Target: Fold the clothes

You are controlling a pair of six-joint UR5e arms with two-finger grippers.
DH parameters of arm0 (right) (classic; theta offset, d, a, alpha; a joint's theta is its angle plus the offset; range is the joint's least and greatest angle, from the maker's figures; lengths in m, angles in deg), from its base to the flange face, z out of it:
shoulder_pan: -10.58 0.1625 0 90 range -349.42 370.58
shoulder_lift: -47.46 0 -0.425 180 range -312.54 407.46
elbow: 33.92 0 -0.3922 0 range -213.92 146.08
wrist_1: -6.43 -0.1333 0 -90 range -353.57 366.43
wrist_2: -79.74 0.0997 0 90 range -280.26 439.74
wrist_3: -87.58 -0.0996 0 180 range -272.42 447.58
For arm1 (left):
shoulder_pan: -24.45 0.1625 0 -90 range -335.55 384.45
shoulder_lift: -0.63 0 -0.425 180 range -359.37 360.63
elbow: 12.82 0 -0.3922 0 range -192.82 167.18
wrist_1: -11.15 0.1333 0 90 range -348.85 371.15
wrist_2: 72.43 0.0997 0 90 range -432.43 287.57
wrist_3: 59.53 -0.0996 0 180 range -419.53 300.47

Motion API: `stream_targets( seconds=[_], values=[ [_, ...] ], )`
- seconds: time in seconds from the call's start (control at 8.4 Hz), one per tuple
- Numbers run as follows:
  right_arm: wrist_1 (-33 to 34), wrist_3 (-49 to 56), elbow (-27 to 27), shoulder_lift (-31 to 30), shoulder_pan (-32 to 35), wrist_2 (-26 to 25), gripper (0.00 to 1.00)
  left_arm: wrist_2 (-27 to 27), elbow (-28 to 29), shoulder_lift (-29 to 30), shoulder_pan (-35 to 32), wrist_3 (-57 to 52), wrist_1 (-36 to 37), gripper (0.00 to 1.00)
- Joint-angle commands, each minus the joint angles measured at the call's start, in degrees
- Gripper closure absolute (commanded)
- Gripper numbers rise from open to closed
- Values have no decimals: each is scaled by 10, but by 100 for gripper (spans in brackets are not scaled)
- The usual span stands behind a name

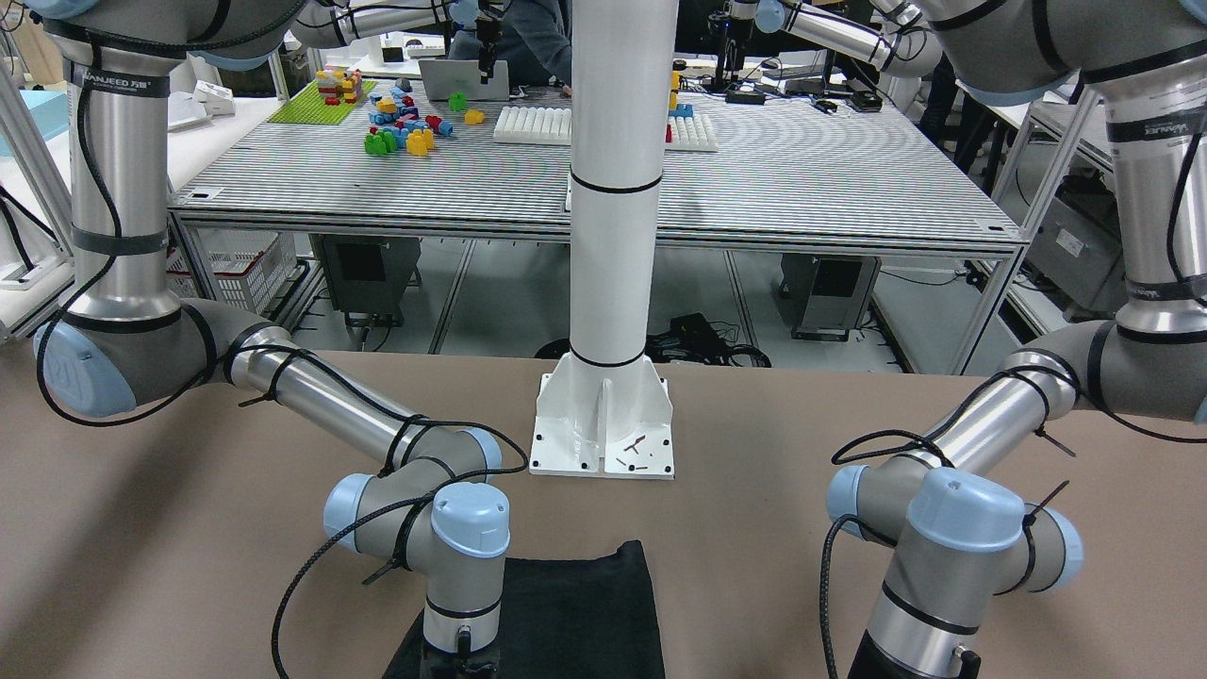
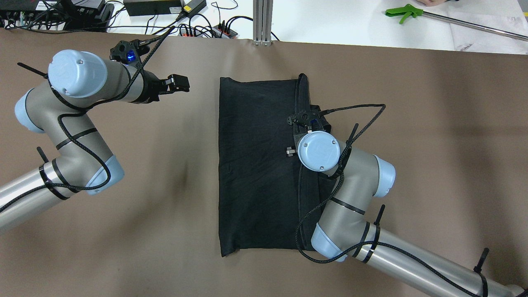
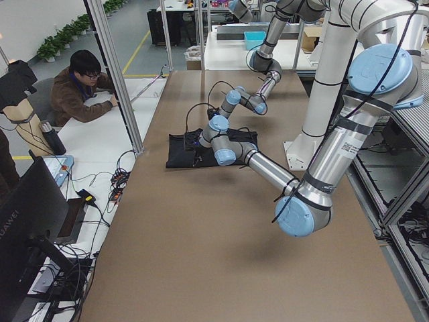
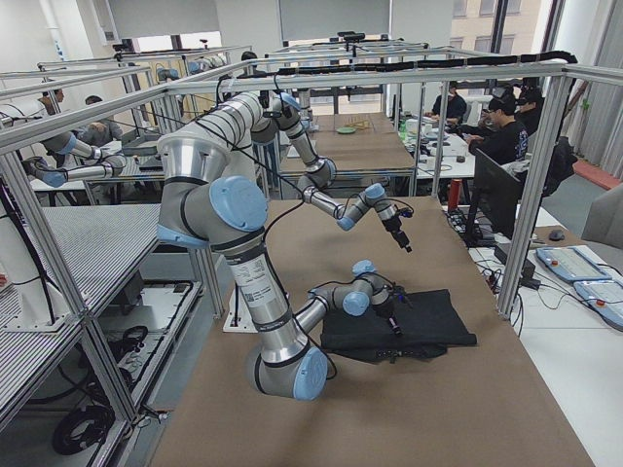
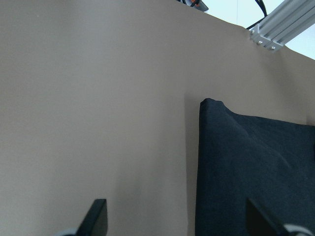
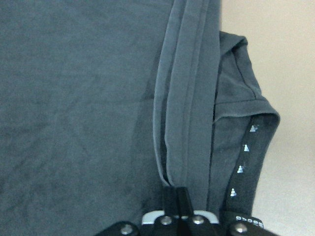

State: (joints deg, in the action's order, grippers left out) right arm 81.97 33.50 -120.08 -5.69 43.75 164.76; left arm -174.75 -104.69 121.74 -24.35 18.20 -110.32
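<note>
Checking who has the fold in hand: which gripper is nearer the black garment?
Right. The right gripper is down on the black garment, shut on its folded edge. The left gripper hangs open over bare table, apart from the garment, off its left side in the overhead view.

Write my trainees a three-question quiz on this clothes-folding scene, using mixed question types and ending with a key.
1. True or false: the left end effector is gripping the black garment.
2. What is the right end effector shut on? A) nothing, over bare table B) the garment's folded hem C) a cable
3. Fill in: the garment lies flat on a ____ table.

Key:
1. False. It is open and sits over the table beside the garment.
2. B
3. brown
</note>
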Motion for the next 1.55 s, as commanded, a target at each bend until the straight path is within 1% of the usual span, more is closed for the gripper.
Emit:
stream_targets(
  seconds=[0.0,0.12,0.24,0.36,0.48,0.6,0.71,0.95,1.19,1.43],
  values=[
    [0,3,-4,-10,1,0,100,1,2,1,1,4,0,0],
    [-4,9,-4,-18,7,0,100,3,5,4,2,7,-1,0],
    [-9,39,-8,-28,29,2,100,3,5,4,1,7,-1,0],
    [-8,82,-26,-53,61,23,99,3,5,4,1,7,-1,0],
    [-12,96,-40,-81,98,90,98,3,5,4,1,7,-1,0],
    [-27,96,-52,-109,113,113,69,3,5,5,2,7,-1,0],
    [-54,94,-54,-126,117,113,5,3,5,5,3,7,-1,0],
    [-58,87,-58,-128,126,119,6,2,14,11,5,6,-1,0],
    [-59,84,-61,-122,140,157,6,2,21,21,5,6,-1,0],
    [-55,30,-81,-121,132,158,6,2,20,22,6,6,-1,0]
  ],
)
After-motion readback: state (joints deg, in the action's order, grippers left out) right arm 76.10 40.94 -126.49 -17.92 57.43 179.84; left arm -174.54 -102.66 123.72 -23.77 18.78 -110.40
